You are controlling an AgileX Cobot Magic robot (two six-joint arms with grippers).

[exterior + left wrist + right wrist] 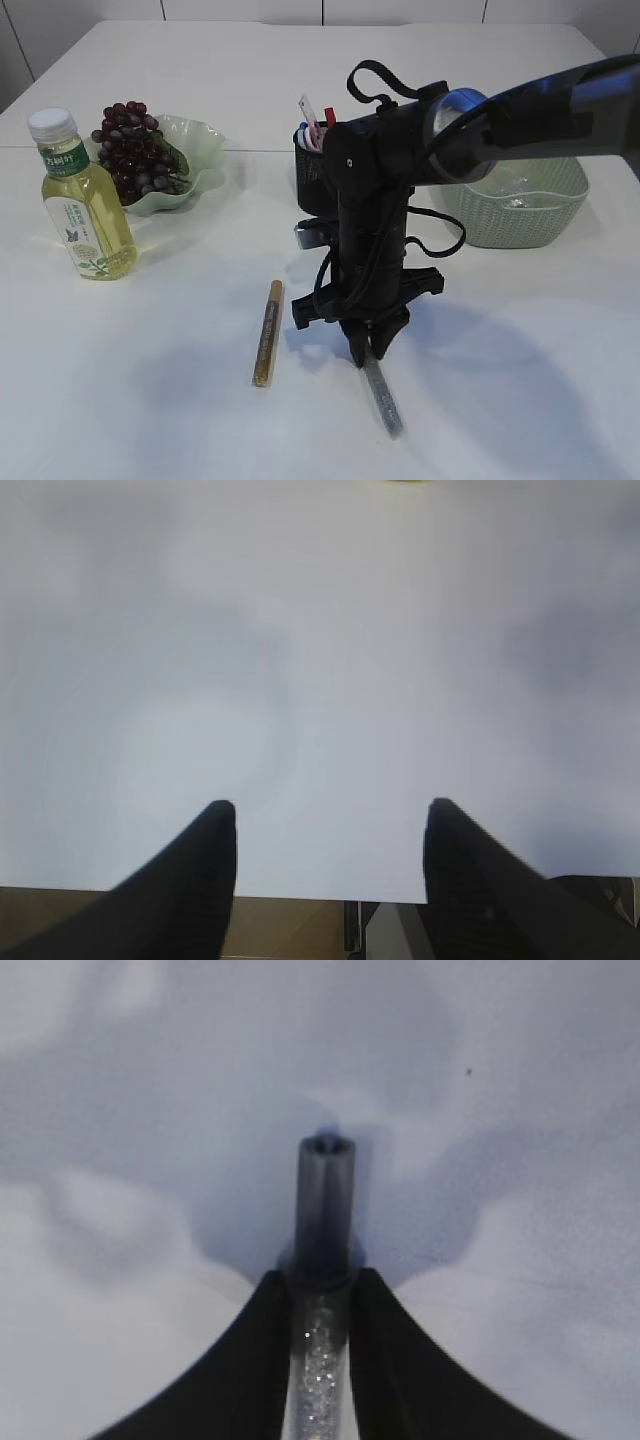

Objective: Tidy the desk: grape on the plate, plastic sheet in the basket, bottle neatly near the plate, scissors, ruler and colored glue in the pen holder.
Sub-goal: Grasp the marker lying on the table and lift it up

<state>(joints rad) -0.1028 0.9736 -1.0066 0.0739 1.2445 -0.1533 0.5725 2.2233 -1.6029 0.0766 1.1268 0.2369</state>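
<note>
Silver glitter glue [383, 398] lies nearest in the exterior view, its long axis running from the right end effector [365, 347] toward the front edge of the surface [520, 380]; the fingers straddle its far end, and the gold glue [267, 333] lies just to the left, untouched. Left wrist view: the left end effector [330, 825] hangs released over bare surface, nothing between its fingers, so the right arm is plainly the nearer. Right wrist view: the right end effector [322, 1285] is part open around the silver tube [322, 1210], fingers on either side and not yet closed on it, cap pointing away along the camera's line.
</note>
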